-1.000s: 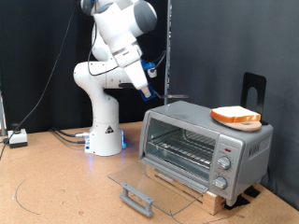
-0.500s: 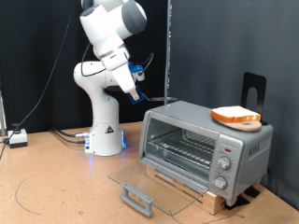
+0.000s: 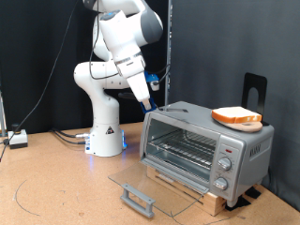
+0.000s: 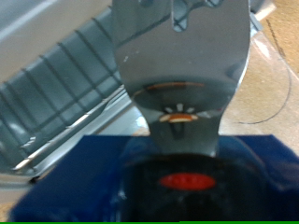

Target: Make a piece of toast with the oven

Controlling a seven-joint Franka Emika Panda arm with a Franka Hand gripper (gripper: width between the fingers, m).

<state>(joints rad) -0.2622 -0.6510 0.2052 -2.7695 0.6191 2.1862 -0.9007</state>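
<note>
Your gripper (image 3: 148,105) hung just above the oven's (image 3: 206,147) top corner on the exterior view's left; jaws blurred, so you couldn't tell how far open, a flat metal spatula-like tool held between them. The piece of toast (image 3: 236,116) lay on a plate (image 3: 251,127) atop the oven, well apart. Glass door (image 3: 150,187) lay dropped open on the desk (image 3: 56,187), wire rack (image 4: 65,79) bare.

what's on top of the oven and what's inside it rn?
On top of the oven: the piece of toast, lying on a round plate. Inside, through the dropped-open door: only a wire rack shows. The gripper hangs above the oven's top corner on the exterior view's left.
</note>
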